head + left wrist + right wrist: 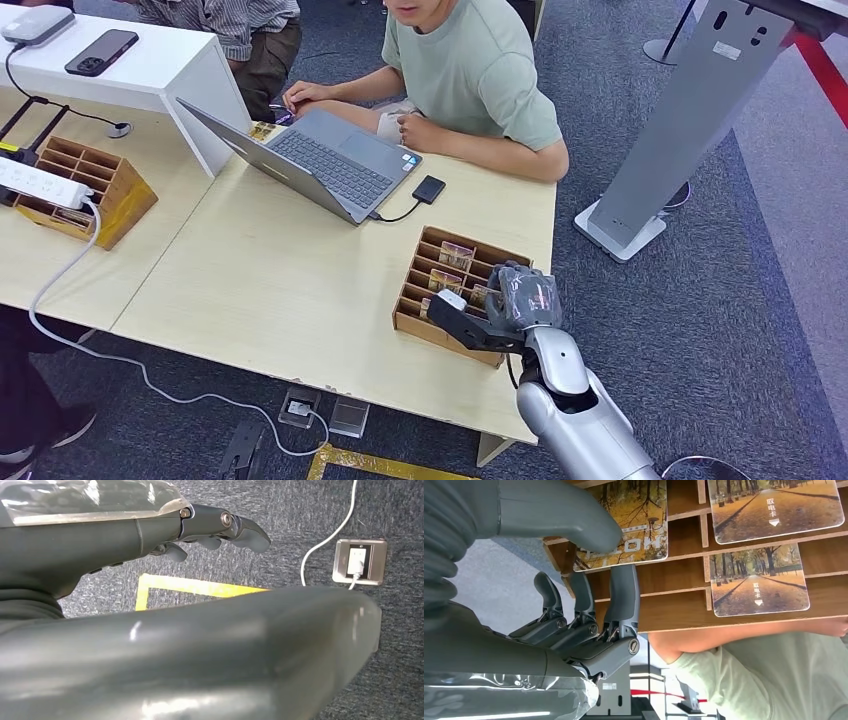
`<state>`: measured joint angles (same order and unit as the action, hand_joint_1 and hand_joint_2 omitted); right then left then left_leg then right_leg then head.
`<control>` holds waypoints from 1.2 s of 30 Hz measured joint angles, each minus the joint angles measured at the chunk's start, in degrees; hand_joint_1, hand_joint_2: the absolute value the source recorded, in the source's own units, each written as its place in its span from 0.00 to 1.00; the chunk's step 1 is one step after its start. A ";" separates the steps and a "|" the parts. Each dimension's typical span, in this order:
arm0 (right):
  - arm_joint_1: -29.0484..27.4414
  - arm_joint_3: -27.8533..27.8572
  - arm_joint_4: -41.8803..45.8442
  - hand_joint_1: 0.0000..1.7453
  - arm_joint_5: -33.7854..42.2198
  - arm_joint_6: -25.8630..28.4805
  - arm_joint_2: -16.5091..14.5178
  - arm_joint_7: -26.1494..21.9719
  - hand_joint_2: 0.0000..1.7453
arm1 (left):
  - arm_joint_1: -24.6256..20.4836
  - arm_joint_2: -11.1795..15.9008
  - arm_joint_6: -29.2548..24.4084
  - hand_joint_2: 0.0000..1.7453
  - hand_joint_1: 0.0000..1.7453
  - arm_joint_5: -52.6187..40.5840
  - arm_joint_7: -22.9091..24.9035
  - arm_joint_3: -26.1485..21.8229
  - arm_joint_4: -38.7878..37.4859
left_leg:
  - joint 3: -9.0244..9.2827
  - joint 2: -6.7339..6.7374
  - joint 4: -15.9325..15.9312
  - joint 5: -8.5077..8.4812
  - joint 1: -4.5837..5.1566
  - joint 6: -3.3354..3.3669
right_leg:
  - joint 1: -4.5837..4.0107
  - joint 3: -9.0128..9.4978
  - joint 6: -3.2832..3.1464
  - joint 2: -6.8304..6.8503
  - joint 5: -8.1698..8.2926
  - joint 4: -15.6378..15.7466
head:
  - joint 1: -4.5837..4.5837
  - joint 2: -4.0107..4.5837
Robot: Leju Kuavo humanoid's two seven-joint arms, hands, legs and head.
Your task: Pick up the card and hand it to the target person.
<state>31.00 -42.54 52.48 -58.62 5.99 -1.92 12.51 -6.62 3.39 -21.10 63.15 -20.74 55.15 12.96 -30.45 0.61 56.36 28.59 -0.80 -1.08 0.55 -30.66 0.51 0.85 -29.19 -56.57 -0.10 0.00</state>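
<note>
Over the wooden card tray [420, 290] at the table's five o'clock corner, my right hand [505, 305] pinches a card [634, 530] between thumb and fingers, the card standing in a middle slot of the tray. At twelve o'clock sits the person in green [480, 70]. My left hand [210, 530] hangs over carpet, holding nothing, fingers loosely apart.

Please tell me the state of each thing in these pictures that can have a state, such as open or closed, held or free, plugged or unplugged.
Right hand: thumb and fingers pinching a card.
Card: held by the right hand, still in the wooden box.
Left hand: holds nothing, fingers apart, over the floor.
Laptop: open, cable plugged in.
Wooden box: open-topped, cards inside.
Floor socket: white plug inserted.
Phone: lying flat, screen down.
</note>
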 joint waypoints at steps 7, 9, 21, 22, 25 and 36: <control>-0.28 -0.33 -0.19 0.89 0.40 0.53 -0.66 -0.44 1.00 | -0.01 0.01 -0.24 0.00 0.00 0.41 0.07 0.00 0.00 | 0.00 -0.01 0.00 0.00 0.00 0.00 | 0.00 0.01 0.00 0.01 0.00 0.00 | -0.01 0.00; -0.24 -0.36 -0.21 0.90 0.57 0.79 -0.70 -0.48 1.00 | -0.01 0.02 -0.28 0.00 0.00 0.48 0.07 0.00 0.00 | 0.00 -0.01 0.00 -0.01 0.00 0.00 | 0.00 0.01 0.00 0.01 0.00 0.00 | -0.01 0.00; 0.09 0.41 6.32 0.91 1.91 1.22 0.96 0.99 1.00 | 0.00 0.07 0.06 0.00 0.00 1.00 -0.62 0.07 0.00 | 0.00 -0.01 0.01 0.00 0.00 0.00 | 0.00 -0.01 0.00 0.01 0.00 0.00 | -0.01 0.00; 0.08 0.63 7.33 0.90 1.96 1.21 1.32 1.19 1.00 | 0.01 0.07 0.09 0.00 0.00 1.04 -0.69 0.11 0.00 | 0.00 -0.01 0.01 -0.01 0.00 0.00 | 0.00 -0.01 0.00 0.01 0.00 0.00 | -0.01 0.00; 0.08 1.56 10.19 0.89 2.02 1.32 2.29 1.60 1.00 | 0.02 0.13 0.18 0.00 0.00 1.15 -0.87 0.26 0.00 | 0.00 0.00 0.02 -0.01 0.00 0.00 | 0.00 -0.01 0.00 0.01 0.01 0.00 | 0.00 0.00; 0.22 6.49 23.03 0.85 0.69 4.90 5.73 1.67 1.00 | 0.05 0.42 1.41 0.00 0.00 1.63 -1.60 0.77 0.00 | -0.01 -0.01 0.05 0.00 0.00 0.00 | 0.00 -0.01 0.01 0.00 0.01 0.00 | -0.01 0.00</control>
<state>31.22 -36.05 75.51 -57.94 10.89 3.80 14.18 -6.57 3.81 -19.68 64.78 -22.34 55.91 12.96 -30.46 0.60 56.41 28.59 -0.80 -1.08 0.55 -30.67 0.51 0.85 -29.18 -56.57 -0.10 0.00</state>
